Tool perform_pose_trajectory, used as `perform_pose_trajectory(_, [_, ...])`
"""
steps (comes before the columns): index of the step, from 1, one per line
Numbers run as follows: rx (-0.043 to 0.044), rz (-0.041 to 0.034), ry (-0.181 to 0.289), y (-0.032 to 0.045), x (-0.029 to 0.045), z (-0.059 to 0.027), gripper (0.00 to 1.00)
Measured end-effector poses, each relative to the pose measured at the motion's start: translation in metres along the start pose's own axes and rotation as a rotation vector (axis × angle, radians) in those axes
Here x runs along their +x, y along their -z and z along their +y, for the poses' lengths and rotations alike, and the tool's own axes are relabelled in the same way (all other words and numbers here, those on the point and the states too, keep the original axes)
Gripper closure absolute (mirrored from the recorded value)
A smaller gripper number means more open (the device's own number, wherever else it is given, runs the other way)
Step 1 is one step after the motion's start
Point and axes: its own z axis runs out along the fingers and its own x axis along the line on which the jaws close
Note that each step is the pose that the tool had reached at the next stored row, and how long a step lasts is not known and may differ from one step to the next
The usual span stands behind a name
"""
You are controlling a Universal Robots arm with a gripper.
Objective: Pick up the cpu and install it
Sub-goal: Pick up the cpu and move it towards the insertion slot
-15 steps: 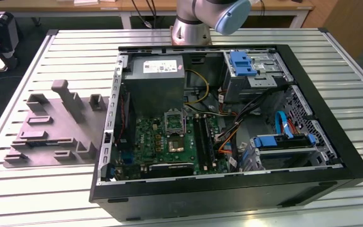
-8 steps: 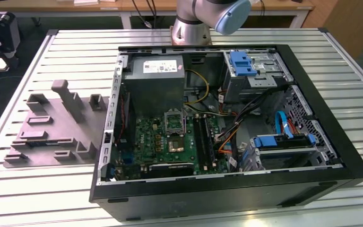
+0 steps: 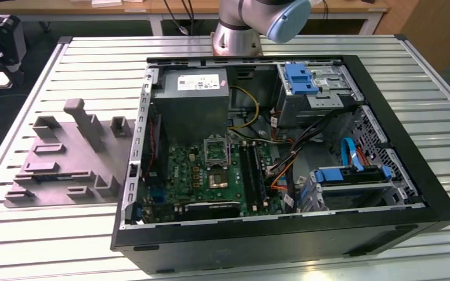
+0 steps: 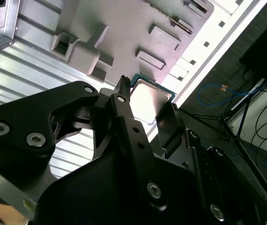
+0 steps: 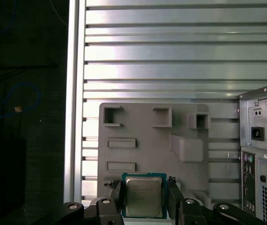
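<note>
In both wrist views the cpu (image 5: 144, 195) (image 4: 148, 99), a small square chip with a silvery top and a thin green rim, sits between the two black fingers of my gripper (image 5: 144, 199) (image 4: 147, 117). The fingers press on two opposite edges, so the gripper is shut on it. The chip hangs well above the grey moulded fixture plate (image 5: 185, 122). In the exterior view the open computer case (image 3: 412, 175) lies on the table. The green motherboard (image 3: 182, 172) inside it carries a square socket (image 3: 217, 177) with its silver frame (image 3: 215, 149) flipped up.
The grey fixture plate (image 3: 68, 158) lies at the exterior view's left of the case, on a slatted aluminium table (image 3: 53, 246). The arm's base (image 3: 237, 32) stands behind the case. A grey power supply box (image 3: 194, 99), drive cages (image 3: 311, 88) and cables (image 3: 287, 152) crowd the case.
</note>
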Motion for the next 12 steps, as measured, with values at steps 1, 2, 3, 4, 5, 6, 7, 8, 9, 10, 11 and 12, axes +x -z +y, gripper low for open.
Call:
perform_pose_trajectory(1, [0.0000,0.0000,0.000,-0.0001,-0.0001,0.0000,0.53])
perform_pose_trajectory(2, [0.0001,0.0001,0.000,-0.0001,-0.0002,0.0000,0.53])
perform_pose_trajectory(3, [0.0001,0.0001,0.000,-0.0002,-0.0003,0.0000,0.53])
perform_pose_trajectory(4, [0.0001,0.0001,0.000,-0.0002,-0.0004,0.0000,0.53])
perform_pose_trajectory(5, [0.0001,0.0001,0.000,-0.0003,-0.0006,0.0000,0.53])
perform_pose_trajectory(6, [0.0001,0.0001,0.000,-0.0003,-0.0008,0.0000,0.53])
perform_pose_trajectory(7, [0.0001,0.0002,0.000,-0.0003,-0.0011,0.0000,0.53])
perform_pose_trajectory(8, [0.0000,0.0001,0.000,-0.0004,-0.0014,0.0000,0.53])
perform_pose_trajectory(9, [0.0000,0.0000,0.000,-0.0004,-0.0015,0.0000,0.53])
perform_pose_trajectory(10, [0.0001,0.0002,0.000,-0.0003,-0.0020,0.0000,0.53])
perform_pose_trajectory(11, [0.0001,0.0002,0.000,-0.0003,-0.0022,0.0000,0.53])
perform_pose_trajectory(12, [0.0000,0.0001,0.000,-0.0004,-0.0023,0.0000,0.53])
